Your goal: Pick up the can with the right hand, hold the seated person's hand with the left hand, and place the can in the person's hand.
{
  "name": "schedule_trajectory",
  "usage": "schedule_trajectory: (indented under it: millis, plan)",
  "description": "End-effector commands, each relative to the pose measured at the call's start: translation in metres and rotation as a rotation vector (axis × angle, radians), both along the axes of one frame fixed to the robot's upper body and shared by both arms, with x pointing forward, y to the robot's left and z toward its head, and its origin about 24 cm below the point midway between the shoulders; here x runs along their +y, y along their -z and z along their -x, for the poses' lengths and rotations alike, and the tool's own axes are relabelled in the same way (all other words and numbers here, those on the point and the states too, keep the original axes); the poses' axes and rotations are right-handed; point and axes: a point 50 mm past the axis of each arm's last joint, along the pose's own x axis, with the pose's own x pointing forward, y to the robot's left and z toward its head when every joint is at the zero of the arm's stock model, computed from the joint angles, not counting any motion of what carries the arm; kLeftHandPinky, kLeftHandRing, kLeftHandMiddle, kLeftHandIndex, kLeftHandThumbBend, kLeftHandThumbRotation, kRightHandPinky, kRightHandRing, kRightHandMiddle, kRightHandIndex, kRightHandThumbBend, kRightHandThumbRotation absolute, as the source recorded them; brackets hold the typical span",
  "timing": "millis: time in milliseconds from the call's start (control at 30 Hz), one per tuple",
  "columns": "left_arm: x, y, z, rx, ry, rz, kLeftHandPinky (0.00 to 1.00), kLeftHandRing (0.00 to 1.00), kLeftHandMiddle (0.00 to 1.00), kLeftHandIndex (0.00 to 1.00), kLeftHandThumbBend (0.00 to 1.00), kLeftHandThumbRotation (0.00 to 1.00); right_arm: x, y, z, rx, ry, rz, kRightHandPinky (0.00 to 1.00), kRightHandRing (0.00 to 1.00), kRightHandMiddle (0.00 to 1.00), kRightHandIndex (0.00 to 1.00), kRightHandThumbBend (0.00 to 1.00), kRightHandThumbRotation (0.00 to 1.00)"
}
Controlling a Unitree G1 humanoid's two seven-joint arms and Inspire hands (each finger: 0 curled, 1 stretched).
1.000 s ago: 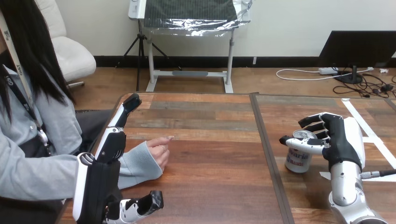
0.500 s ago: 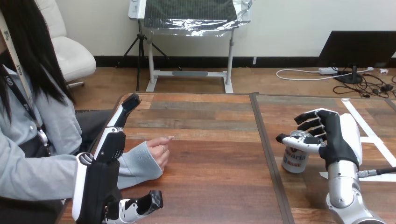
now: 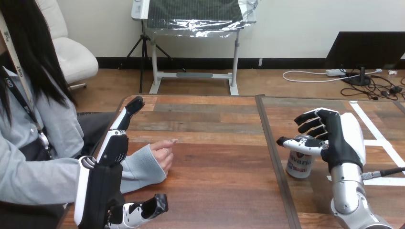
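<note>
A white can with red and blue print (image 3: 299, 164) stands upright on the right half of the wooden table (image 3: 215, 171). My right hand (image 3: 340, 143) is shut on the can: the thumb crosses its front near the top and the fingers curl over its far side. My left hand (image 3: 106, 183) is open at the left, fingers (image 3: 125, 114) straight and pointing away from me, thumb low by the table's near edge. It stands in front of the person's grey sleeve. The person's hand (image 3: 164, 151) rests loosely curled on the table, just right of my left hand, apart from it.
A dark seam (image 3: 272, 148) runs front to back between the two table halves, just left of the can. White tape strips (image 3: 377, 138) lie on the table at the far right. Bare wood stretches between the person's hand and the can.
My right hand has shifted left and slightly nearer the seam, and the can has moved left with it. My left hand and the person's hand have stayed put.
</note>
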Motion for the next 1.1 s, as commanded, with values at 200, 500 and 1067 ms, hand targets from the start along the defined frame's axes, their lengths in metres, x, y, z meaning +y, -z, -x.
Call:
schedule_trajectory:
  millis: [200, 500, 1067]
  plan:
    - [-0.0027, -0.0127, -0.0140, -0.072, 0.008, 0.008, 0.97, 0.94, 0.93, 0.89, 1.00, 0.71, 0.0058, -0.0177, -0.0109, -0.090, -0.037, 0.033, 0.41, 0.45, 0.51, 0.53, 0.86, 0.00]
    - [-0.0023, -0.0132, -0.0134, -0.070, 0.019, 0.011, 0.94, 0.95, 0.94, 0.89, 1.00, 0.69, 0.0052, -0.0141, -0.0099, -0.061, -0.031, -0.014, 0.41, 0.47, 0.52, 0.55, 0.86, 0.00]
    - [-0.0012, -0.0131, -0.0122, -0.063, 0.020, 0.020, 0.91, 0.95, 0.94, 0.89, 1.00, 0.69, 0.0041, -0.0091, -0.0081, -0.020, -0.031, -0.110, 0.48, 0.55, 0.60, 0.64, 0.95, 0.00]
